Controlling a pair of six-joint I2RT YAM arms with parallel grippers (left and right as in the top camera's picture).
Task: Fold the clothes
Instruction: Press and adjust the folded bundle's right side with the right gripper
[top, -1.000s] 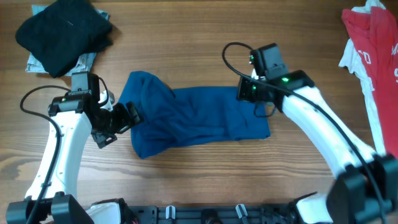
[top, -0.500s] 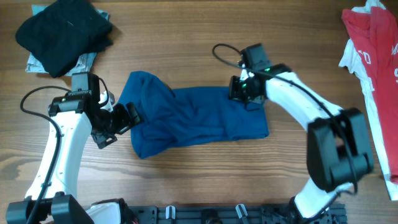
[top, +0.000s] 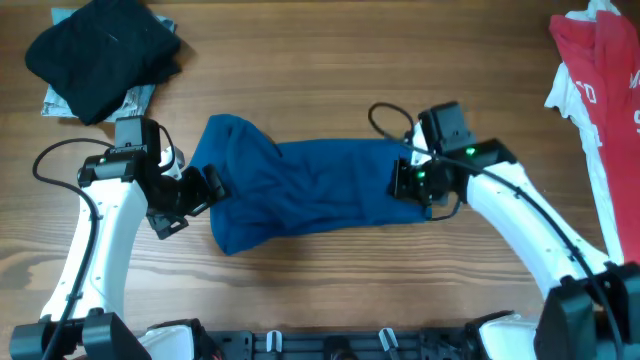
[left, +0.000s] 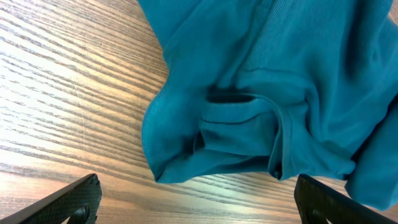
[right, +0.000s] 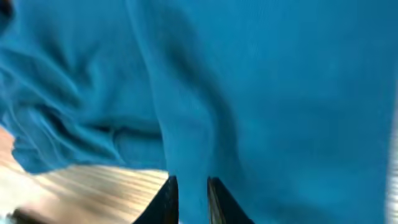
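Observation:
The clothes are a royal-blue shirt (top: 310, 190) lying crumpled lengthwise in the middle of the wooden table. In the left wrist view the shirt (left: 280, 93) shows a bunched hem and folds just ahead of my fingers. My left gripper (top: 208, 186) hovers at the shirt's left end, its jaws wide apart with nothing between them (left: 202, 208). My right gripper (top: 405, 182) is above the shirt's right end. In the right wrist view its fingers (right: 191, 199) stand a narrow slit apart above a ridge of the blue fabric (right: 280, 93).
A black garment (top: 100, 50) lies heaped at the back left on a grey-patterned cloth (top: 52, 100). A red-and-white garment (top: 600, 80) hangs along the right edge. Bare wood (top: 330, 290) runs along the front of the table.
My right gripper has swung from the shirt's back right edge toward the front, and the shirt's right end now reaches less far right. The left arm has not moved.

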